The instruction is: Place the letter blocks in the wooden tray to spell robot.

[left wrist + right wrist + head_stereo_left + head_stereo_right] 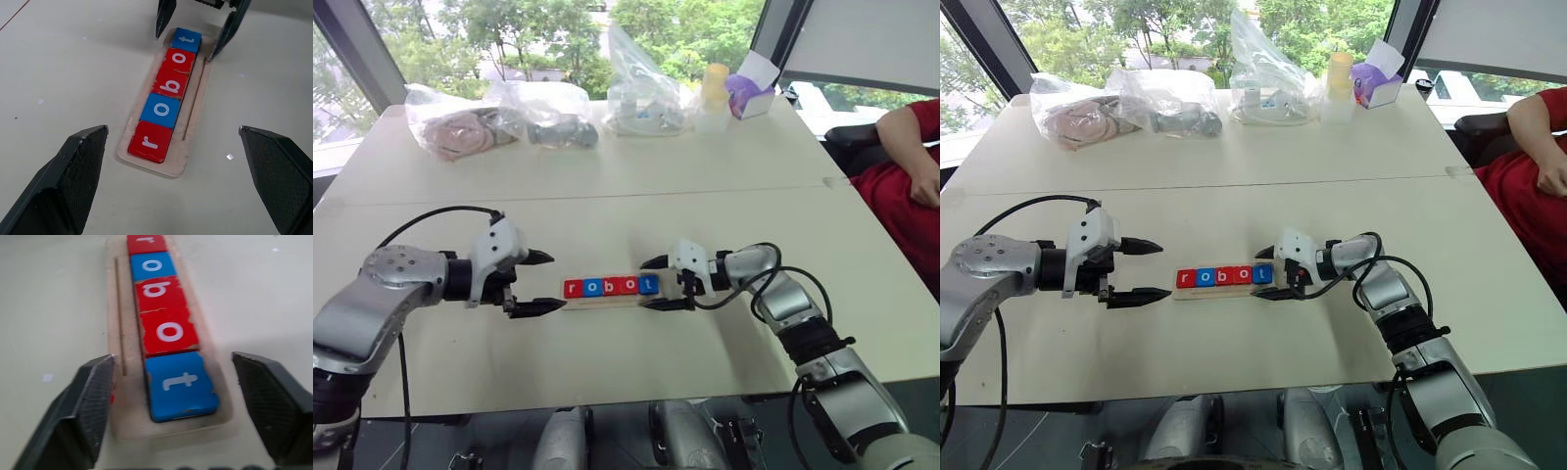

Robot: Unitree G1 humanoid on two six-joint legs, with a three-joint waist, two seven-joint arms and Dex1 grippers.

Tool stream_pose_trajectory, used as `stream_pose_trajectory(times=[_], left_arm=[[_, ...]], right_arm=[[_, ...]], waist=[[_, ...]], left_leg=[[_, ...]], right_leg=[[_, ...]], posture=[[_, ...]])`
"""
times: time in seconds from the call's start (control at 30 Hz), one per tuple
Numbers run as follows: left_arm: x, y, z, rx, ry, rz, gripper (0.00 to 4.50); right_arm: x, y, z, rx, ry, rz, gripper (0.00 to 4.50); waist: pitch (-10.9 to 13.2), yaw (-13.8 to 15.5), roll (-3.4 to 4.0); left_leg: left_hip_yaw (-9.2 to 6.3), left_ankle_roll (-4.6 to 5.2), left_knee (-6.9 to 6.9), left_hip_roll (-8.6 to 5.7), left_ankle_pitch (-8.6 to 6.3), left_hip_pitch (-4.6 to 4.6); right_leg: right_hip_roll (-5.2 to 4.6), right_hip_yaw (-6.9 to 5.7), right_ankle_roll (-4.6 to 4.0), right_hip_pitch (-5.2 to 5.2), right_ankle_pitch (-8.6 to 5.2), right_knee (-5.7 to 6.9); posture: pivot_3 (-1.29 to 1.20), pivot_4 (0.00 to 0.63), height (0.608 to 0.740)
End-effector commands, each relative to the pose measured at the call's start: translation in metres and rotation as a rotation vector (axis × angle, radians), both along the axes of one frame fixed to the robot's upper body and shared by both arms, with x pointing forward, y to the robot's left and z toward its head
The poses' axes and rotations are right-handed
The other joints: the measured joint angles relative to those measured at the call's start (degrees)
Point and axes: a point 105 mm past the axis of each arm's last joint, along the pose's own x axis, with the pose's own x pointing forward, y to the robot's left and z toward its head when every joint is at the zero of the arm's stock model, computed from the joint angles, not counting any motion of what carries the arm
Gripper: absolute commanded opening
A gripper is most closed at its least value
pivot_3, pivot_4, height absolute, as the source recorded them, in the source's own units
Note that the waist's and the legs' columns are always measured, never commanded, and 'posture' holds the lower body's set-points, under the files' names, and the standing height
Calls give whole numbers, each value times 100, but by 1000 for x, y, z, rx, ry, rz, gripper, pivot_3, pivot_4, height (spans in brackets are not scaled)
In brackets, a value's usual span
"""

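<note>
Right hand [655,283] spread, black fingers straddling the right end of the long light-wood tray [194,115], gripping nothing. Blue t block [181,385] lies between them in the tray, apart from both. Leftward: red o block [169,331], red b block [156,290], blue o block [161,110], red r block [150,141]. Left hand [536,282] spread wide just off the tray's left end, empty. Tray near-centre on the white desk [607,176].

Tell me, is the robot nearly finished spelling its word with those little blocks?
It looks finished. All five letter blocks lie in a row in the wooden tray, reading r, o, b, o, t. Nothing is in hand: the right gripper stands open around the tray's end by the blue t block, and the left gripper is open at the other end. No block is left outside the tray.
</note>
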Motion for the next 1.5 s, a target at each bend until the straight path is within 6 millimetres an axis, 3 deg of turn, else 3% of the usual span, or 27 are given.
stream_pose_trajectory(times=[0.03, 0.23, 0.4, 0.57, 1.03, 1.27, 1.33, 1.5], left_arm=[[-1, -2, 7, 1, -30, -8, 4500], [0, -1, 7, -4, -29, -3, 4500], [2, -2, 6, -5, -26, -4, 4500], [3, -4, 8, -7, -34, -10, 4500], [0, -5, 11, -21, -38, 12, 4500], [-5, 5, 9, -58, 1, 59, 4500], [-13, 16, 4, -51, 27, 100, 4500], [-36, 42, -9, -64, 104, 219, 4500]], right_arm=[[-2, -3, 29, 76, -74, -21, 3680], [-8, -19, 37, 84, -102, -119, 3680], [2, -35, 25, 15, -143, -229, 3680], [2, -34, 11, 1, -120, -238, 3680], [6, -24, 4, 1, -118, -216, 3680], [10, -46, 17, -27, -174, -270, 3680], [2, -56, 28, -4, -164, -295, 3680], [-38, -71, 44, 75, -7, -324, 3680]], waist=[[0, 2, 0], [0, 18, 0], [0, -2, 0], [0, 1, -1], [0, -6, -1], [0, -1, -1], [1, 1, 0], [1, 21, -1]], left_leg=[[0, 0, 0, 0, 0, 0], [0, 0, 0, -1, 0, -1], [2, 0, -1, 0, 0, 2], [2, 0, -1, -1, 0, 1], [2, 0, -1, 0, 0, 2], [2, 0, -1, 0, 0, 1], [1, 0, -2, 0, 0, 0], [-7, 2, -12, 4, -2, -6]], right_leg=[[-1, 0, 0, 0, 0, 0], [-3, 0, -12, 1, -8, -2], [-1, 0, -16, 0, -9, -1], [1, 0, -15, 0, -9, -2], [2, 0, -14, 0, -8, -1], [-1, 1, -14, 1, -9, -2], [-3, 1, -15, 0, -9, -2], [-13, -1, -14, -6, -9, -4]], posture=[[0, 150, 740], [0, 150, 740], [0, 150, 740], [0, 150, 740], [0, 150, 740], [0, 150, 740], [0, 150, 740], [0, 150, 740]])
